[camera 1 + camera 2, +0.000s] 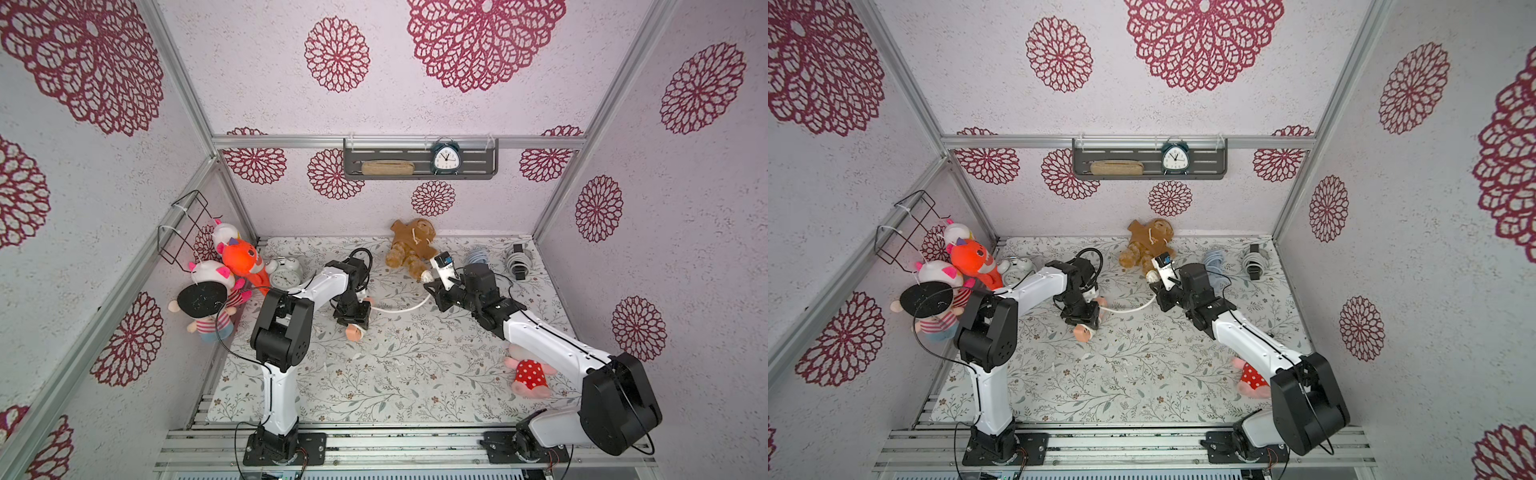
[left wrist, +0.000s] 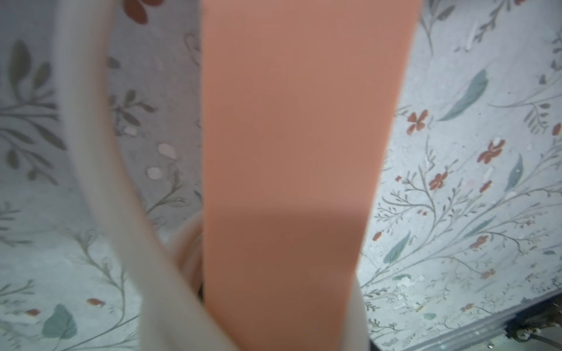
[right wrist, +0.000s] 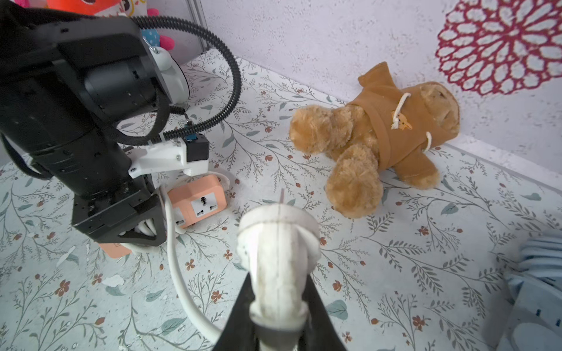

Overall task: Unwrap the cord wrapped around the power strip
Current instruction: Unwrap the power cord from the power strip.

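Note:
The peach power strip (image 3: 197, 203) lies on the floral table, and my left gripper (image 3: 137, 234) is shut across its middle from above. In both top views only the strip's near end (image 1: 354, 332) (image 1: 1082, 332) shows below that gripper (image 1: 351, 313) (image 1: 1081, 313). The strip (image 2: 289, 152) runs down the middle of the left wrist view and hides the jaws. White turns of cord show under the left fingers. The loose cord (image 1: 401, 308) (image 1: 1129, 309) (image 3: 179, 273) (image 2: 100, 152) arcs over to the white plug (image 3: 278, 243) (image 1: 427, 276). My right gripper (image 3: 278, 282) (image 1: 432, 289) (image 1: 1156, 289) is shut on that plug, well above the table.
A brown teddy bear (image 1: 411, 245) lies by the back wall, near the right gripper. A blue coiled cable (image 1: 478, 255) and a grey strapped coil (image 1: 517, 259) sit at the back right. An alarm clock (image 1: 284, 272) and plush toys (image 1: 241, 257) crowd the left. A pink plush (image 1: 528, 374) lies under the right arm.

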Controlling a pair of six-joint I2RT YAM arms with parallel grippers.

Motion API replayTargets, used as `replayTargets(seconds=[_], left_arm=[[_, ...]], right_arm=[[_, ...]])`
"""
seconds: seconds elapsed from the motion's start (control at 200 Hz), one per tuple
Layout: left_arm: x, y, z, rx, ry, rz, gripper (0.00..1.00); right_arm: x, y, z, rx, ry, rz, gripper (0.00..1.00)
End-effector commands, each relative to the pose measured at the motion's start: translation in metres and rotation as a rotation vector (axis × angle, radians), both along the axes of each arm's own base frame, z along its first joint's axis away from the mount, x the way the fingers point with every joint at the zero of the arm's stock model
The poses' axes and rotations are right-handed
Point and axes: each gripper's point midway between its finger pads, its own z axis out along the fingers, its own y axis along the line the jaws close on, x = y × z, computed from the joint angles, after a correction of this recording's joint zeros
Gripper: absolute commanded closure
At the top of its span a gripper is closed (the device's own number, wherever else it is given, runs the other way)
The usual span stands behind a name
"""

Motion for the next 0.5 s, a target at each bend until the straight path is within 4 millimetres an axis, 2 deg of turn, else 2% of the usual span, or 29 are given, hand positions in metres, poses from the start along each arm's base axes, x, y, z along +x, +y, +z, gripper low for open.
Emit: replayTargets(seconds=[0.0,0.1,0.19,0.29,0.355,0.495], left_arm=[[0.005,-0.033,0.048,-0.212,-0.102,-0.046,1.00],[-0.011,-0.065,0.079,-0.350,-0.184,-0.246,1.00],[-0.042,-0.084,0.098,-0.465,-0.165,-0.421,1.00],[-0.067,-0.090,0.101,-0.516,-0.098,-0.518,1.00],[-0.084,-0.090,0.099,-0.522,-0.038,-0.582,1.00],[-0.098,-0.090,0.097,-0.524,-0.002,-0.639,1.00]], right_arm=[[0.009,-0.004,0.003,0.008,0.016,-0.044,1.00],[0.014,-0.004,-0.002,0.005,0.056,-0.065,1.00],[0.021,-0.004,0.002,0.027,0.066,-0.099,1.00],[0.033,-0.006,0.004,0.018,0.093,-0.144,1.00],[0.045,-0.012,-0.002,-0.001,0.140,-0.195,1.00],[0.066,-0.035,-0.024,-0.016,0.261,-0.289,1.00]])
